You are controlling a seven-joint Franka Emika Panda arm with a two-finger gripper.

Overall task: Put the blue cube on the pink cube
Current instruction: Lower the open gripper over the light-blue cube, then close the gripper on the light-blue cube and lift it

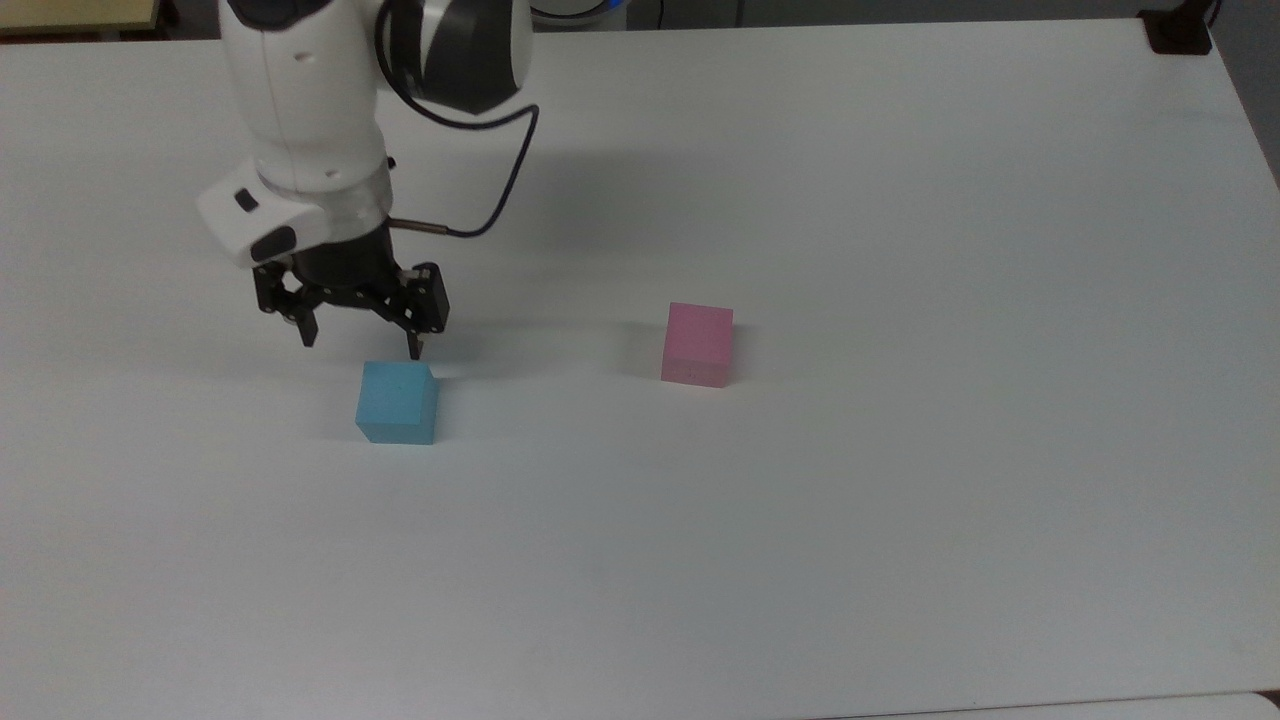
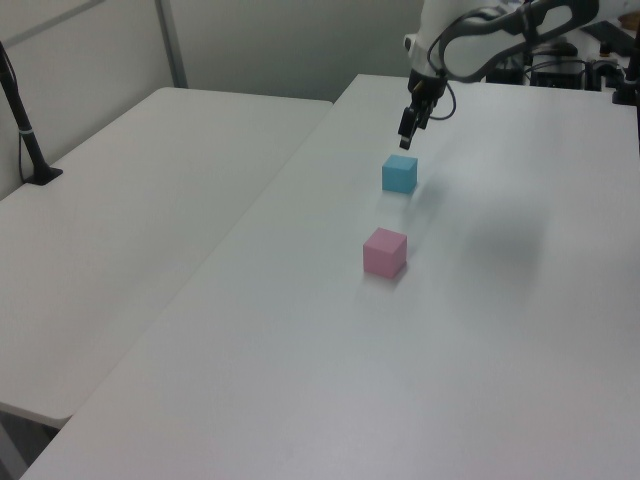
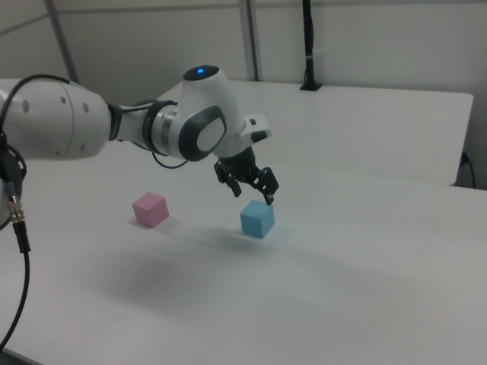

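Above blue cube [image 1: 398, 402]: gripper [image 1: 362, 346] wide open, empty. We judge nothing done; grasp, lift, placing on pink cube [image 1: 697, 344] remain.

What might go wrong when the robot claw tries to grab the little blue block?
The open black gripper hangs just above the small light blue cube, a bit off-centre in the top view, so a finger might land on top and knock it. Later, the small pale pink cube offers a small landing spot, so the blue one could slide off.
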